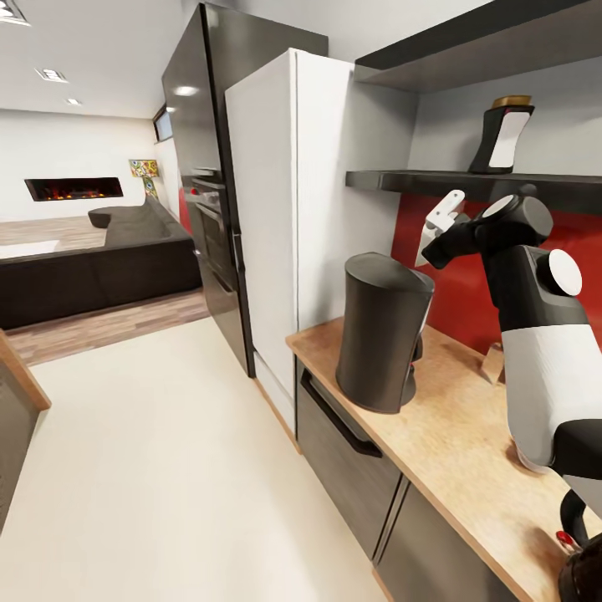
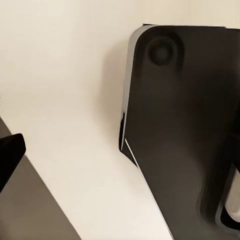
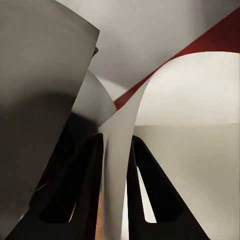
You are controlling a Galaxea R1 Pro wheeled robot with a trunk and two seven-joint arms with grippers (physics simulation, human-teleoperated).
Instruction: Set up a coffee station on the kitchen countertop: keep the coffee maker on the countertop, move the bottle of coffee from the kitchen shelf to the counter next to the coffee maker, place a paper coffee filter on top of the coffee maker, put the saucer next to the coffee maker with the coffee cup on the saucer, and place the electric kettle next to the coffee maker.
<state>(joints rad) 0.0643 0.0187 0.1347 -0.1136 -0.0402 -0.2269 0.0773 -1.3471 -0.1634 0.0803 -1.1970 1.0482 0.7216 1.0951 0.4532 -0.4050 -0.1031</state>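
While right pincer (image 3: 116, 150) grips paper coffee filter (image 3: 165, 115), coffee maker (image 1: 380, 330) upright

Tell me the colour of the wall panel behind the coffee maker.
Red, seen best in the head view, behind the dark grey coffee maker.

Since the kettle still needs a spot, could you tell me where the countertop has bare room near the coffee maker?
Bare wood lies on the countertop between the coffee maker and the kettle at the near edge. Behind the coffee maker it is crowded: the right gripper holds the paper filter there.
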